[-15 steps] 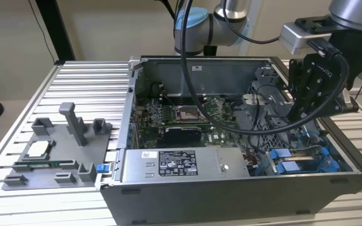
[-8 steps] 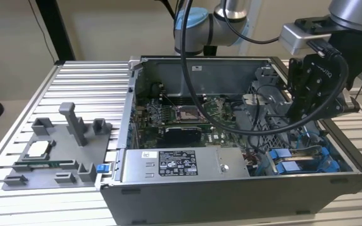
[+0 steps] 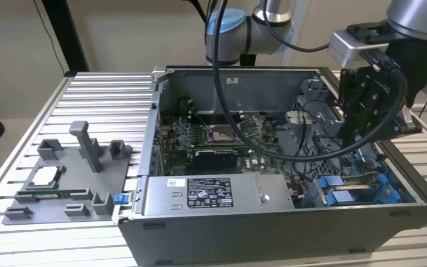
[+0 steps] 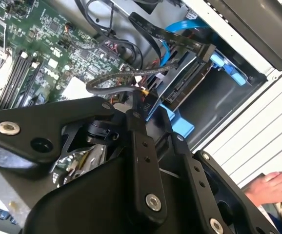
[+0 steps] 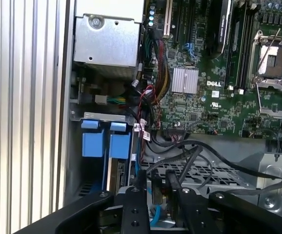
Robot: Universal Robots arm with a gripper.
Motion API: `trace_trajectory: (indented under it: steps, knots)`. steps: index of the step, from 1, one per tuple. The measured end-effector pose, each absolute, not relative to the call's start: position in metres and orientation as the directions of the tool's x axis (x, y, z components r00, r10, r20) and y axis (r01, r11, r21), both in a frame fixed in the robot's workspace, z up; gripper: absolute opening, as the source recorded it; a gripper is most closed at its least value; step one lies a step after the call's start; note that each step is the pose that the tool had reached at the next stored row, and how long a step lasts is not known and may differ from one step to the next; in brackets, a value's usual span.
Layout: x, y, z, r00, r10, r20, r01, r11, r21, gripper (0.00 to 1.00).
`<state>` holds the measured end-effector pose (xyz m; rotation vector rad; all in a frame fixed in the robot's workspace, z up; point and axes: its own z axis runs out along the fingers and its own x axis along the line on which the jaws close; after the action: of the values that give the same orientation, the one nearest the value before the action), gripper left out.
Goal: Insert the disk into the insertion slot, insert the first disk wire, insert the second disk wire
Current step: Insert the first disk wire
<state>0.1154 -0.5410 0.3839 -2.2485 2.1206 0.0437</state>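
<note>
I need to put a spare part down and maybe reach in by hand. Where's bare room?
Bare ribbed aluminium table lies beyond the grey plastic fixture tray, beside the open dark grey computer case. Crowded: the blue-railed grey metal insertion slot under the black gripper, tangled with black cables.

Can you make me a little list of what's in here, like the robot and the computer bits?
place: open computer case on a ribbed metal table
gripper: inside the case, beside a black wire
disk: seems to lie in the slot, blue frame showing
board: green, mid-case
power box: grey, labelled, along the case's near side in the exterior view
holder: grey, on the table beside the case, small parts on it
hand: a person's, outside the case
</note>
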Motion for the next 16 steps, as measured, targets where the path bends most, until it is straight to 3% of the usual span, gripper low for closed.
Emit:
trace_trajectory:
  steps: [3, 4, 16]
  knots:
    - [0.1154, -0.5409, 0.3838, 0.059, -0.996, -0.061, -0.998, -0.058, -0.018, 1.0]
    - [0.1154, -0.5409, 0.3837, 0.059, -0.996, -0.062, -0.998, -0.058, -0.018, 0.0]
    - [0.1157, -0.5423, 0.3833, 0.059, -0.996, -0.064, -0.998, -0.058, -0.018, 0.0]
